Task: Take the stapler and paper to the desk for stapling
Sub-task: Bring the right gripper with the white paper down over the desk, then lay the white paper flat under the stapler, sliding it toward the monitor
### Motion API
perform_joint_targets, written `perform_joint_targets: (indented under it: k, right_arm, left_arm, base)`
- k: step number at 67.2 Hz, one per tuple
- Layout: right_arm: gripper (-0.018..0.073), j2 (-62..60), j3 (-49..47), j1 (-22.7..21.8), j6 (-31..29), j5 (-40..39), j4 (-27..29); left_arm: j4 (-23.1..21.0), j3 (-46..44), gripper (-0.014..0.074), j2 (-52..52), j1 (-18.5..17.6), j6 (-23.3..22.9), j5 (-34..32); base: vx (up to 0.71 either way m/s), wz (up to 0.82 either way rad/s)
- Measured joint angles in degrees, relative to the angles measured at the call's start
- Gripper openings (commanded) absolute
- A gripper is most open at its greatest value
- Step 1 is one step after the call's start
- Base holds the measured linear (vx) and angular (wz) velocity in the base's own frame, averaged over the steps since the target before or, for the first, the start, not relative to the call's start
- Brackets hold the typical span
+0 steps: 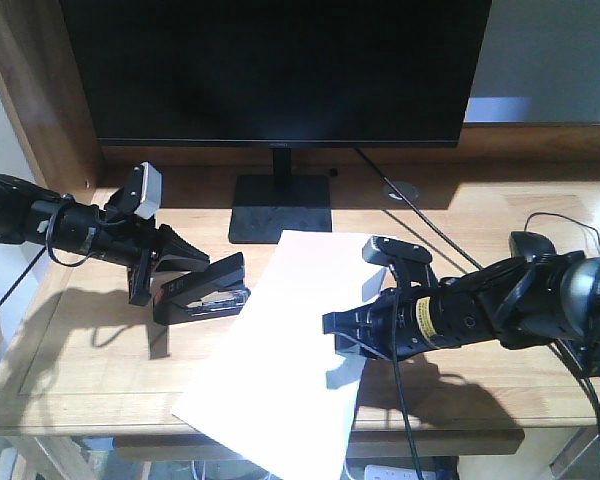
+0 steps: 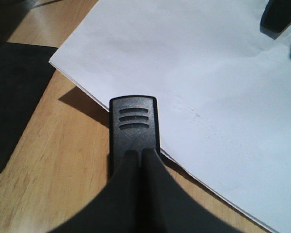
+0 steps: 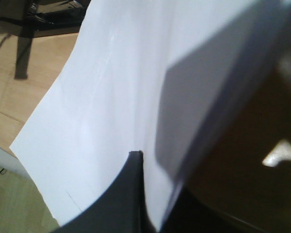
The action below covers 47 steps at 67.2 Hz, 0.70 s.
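The black stapler lies on the light-wood desk, left of the white paper, its jaws toward the sheet's edge. My left gripper is shut, and its fingertips rest on the stapler's ribbed top, not round it. In the left wrist view the gripper spreads wider than the stapler toward the bottom. The paper lies slantwise, its near corner hanging over the desk's front edge. My right gripper is shut on the sheet's right edge. The paper runs between that gripper's fingers.
A black monitor on a square foot stands at the back. Cables run from a grommet toward the right arm. A dark rounded object sits behind the right arm. A wooden side panel rises at left.
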Motion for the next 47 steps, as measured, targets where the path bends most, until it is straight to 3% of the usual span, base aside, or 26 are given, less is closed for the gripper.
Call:
perform_joint_targets:
  k: [47]
  right_arm:
    - [-0.0005, 5.83, -3.39, 0.0, -0.18, -2.39, 1.69]
  left_arm:
    - [0.05, 0.0, -0.0008, 0.0, 0.0, 0.0, 0.0]
  base:
    - [0.0, 0.0]
